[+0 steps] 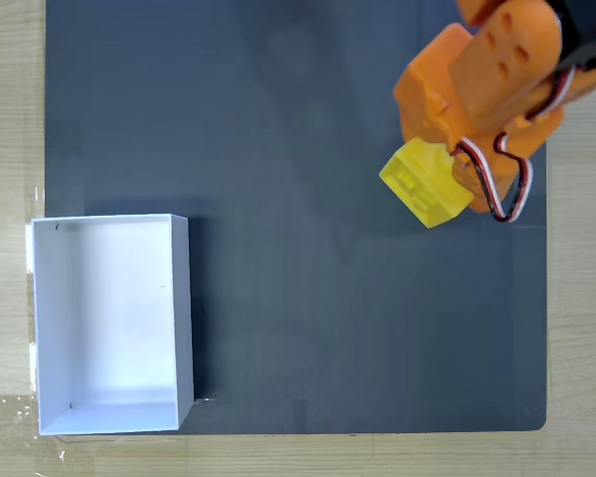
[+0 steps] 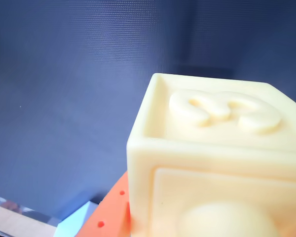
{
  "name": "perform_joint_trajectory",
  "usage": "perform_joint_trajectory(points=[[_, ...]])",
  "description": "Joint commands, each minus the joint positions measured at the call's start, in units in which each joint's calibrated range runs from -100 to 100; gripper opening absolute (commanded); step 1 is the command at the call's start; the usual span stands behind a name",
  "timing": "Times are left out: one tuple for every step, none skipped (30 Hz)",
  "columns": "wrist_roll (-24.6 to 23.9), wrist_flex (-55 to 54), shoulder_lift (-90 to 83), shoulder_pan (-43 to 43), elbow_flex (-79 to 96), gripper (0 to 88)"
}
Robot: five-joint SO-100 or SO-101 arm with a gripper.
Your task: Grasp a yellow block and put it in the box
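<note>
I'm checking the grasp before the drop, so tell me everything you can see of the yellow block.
The yellow block is a translucent-looking plastic cube, tilted and held in the orange claw above the dark mat, far right of the white box in the fixed view. The wrist view shows framed faces with raised shapes.

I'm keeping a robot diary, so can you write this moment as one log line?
phase: carrying | gripper: shut on yellow block, lifted above dark mat | box: white, empty, lower left in fixed view | block not yet in box
</note>
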Motion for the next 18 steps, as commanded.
perform_joint_trajectory(points=[[-0.15,-1.65,-5.56,2.90,-6.31,29.5],[-0.10,-3.05,-6.24,4.33,-7.57,29.5],[-0.10,-4.70,-6.92,6.10,-8.75,29.5],[-0.10,-6.80,-7.42,7.87,-9.83,29.5],[-0.10,-9.15,-7.93,9.89,-10.65,29.5],[-0.10,-11.51,-8.27,12.16,-11.19,29.5],[-0.10,-14.22,-8.53,14.35,-11.55,29.5],[-0.10,-17.01,-8.78,16.62,-11.55,29.5],[-0.10,-19.89,-8.87,18.81,-11.46,29.5],[-0.15,-22.50,-8.87,21.08,-11.37,29.5],[-0.15,-24.86,-8.78,23.27,-11.28,29.5],[-0.15,-27.04,-8.53,25.29,-11.28,29.5],[-0.15,-29.22,-8.36,27.06,-11.19,29.5],[-0.20,-31.23,-8.36,29.00,-10.65,29.5],[-0.26,-33.06,-8.19,30.76,-10.47,29.5],[-0.83,-34.46,-7.93,32.36,-10.47,29.5],[-1.67,-35.68,-7.17,34.05,-10.47,29.5],[-2.46,-36.73,-6.24,35.65,-10.83,29.5]])
